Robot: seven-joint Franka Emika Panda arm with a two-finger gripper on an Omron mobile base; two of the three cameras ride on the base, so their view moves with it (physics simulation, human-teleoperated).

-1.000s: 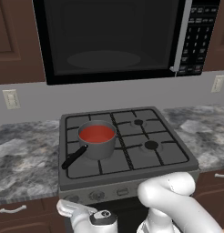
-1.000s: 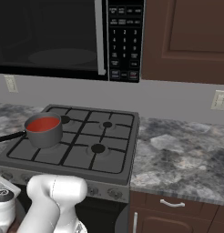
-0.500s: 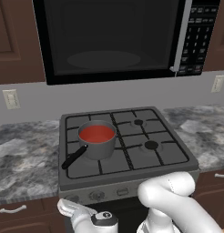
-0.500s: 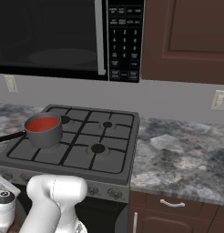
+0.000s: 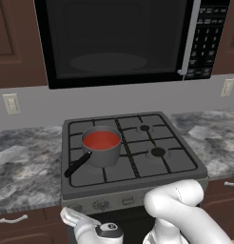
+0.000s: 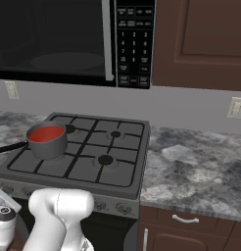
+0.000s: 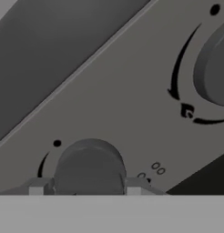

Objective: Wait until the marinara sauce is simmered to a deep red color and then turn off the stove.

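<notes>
1. Marinara sauce (image 5: 101, 139) sits red and flat in the small grey saucepan (image 5: 103, 153) on the stove's (image 5: 138, 169) front-left burner, black handle (image 5: 77, 165) pointing toward the front-left corner.
2. My gripper (image 7: 89, 186) is down at the stove's front panel, fingertips (image 7: 37, 187) pinching a round grey knob (image 7: 89, 166) between them.
3. A second knob (image 7: 216, 73) lies further along the panel.
4. Above hangs the black microwave (image 5: 121, 40).

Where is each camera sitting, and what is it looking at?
Left base view: behind the arm's left, looking down at the stove; white arm lower right.
Right base view: behind its right, same stove; arm lower left.
Hand view: on the hand, close to the stove's front panel; pincer grips a knob.
Both base views share the marinara sauce.
</notes>
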